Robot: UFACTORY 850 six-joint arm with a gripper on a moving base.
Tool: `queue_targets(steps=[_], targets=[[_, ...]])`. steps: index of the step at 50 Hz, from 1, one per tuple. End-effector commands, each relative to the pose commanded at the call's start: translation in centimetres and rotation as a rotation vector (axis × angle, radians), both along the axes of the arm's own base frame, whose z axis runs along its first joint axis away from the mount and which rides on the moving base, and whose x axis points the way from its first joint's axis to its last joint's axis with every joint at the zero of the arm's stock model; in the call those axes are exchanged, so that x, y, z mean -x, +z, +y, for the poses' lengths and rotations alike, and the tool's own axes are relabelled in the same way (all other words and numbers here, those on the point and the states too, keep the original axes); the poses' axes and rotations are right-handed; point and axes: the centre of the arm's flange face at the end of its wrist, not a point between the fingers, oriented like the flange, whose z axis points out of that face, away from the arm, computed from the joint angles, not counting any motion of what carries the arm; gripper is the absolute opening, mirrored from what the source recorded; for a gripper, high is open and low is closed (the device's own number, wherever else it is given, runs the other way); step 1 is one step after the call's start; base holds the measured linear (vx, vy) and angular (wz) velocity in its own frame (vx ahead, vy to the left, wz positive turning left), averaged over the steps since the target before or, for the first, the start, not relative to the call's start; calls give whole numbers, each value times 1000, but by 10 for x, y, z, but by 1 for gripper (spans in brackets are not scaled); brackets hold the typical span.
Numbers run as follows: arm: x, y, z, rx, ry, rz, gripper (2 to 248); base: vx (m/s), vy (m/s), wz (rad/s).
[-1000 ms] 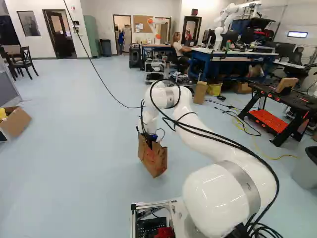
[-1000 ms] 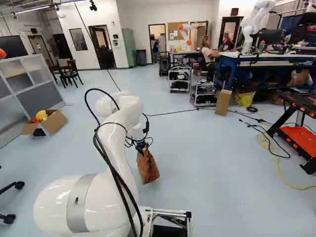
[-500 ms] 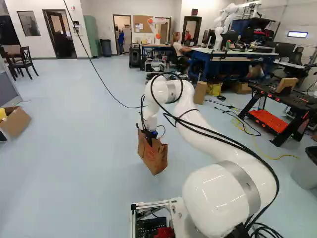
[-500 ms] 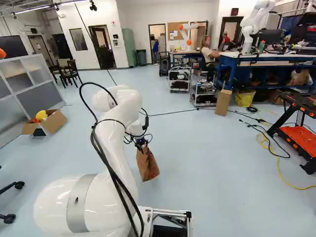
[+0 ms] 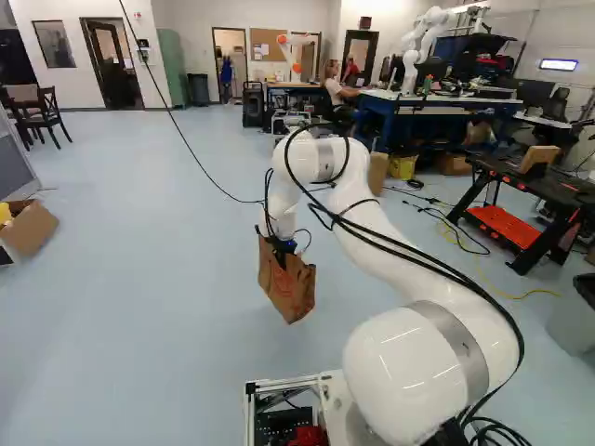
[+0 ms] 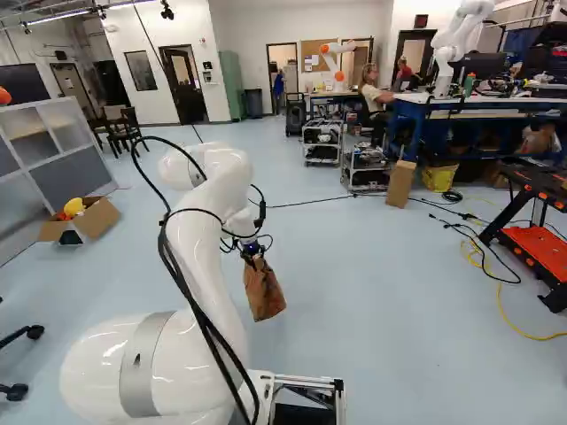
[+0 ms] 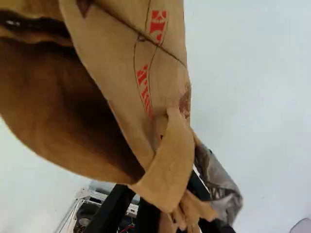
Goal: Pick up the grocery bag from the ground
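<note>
The gripper (image 5: 282, 247) is at the top of the brown paper grocery bag (image 5: 286, 284) in the left base view. The bag hangs tilted below it, over the floor. In the wrist view the gripper (image 7: 170, 206) is shut on the gathered paper edge and handle of the bag (image 7: 167, 73). Folded paper hides part of the fingers. The bag's mouth gapes beside them, showing a dark inside. A grey crumpled piece (image 7: 221, 187) sticks out next to the fingers.
An open cardboard box (image 6: 84, 220) with yellow items stands near a grey partition (image 6: 66, 168). A black workbench with an orange shelf (image 5: 507, 223) and cables lie on the other side. Another robot (image 5: 423, 46) stands at the blue table (image 5: 372, 119).
The arm has lifted a little, its elbow and wrist rising against the base joint. The bag has come up with the gripper, still held. The base has not moved.
</note>
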Motion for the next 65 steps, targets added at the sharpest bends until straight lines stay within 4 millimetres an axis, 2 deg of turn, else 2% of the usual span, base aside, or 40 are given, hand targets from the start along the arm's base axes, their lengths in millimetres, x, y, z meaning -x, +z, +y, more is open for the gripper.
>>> queue_targets(steps=[30,65], targets=[[20,46,-1,0,4,-1,21,0,0,0],[52,99,-13,0,-3,0,21,0,0,0]])
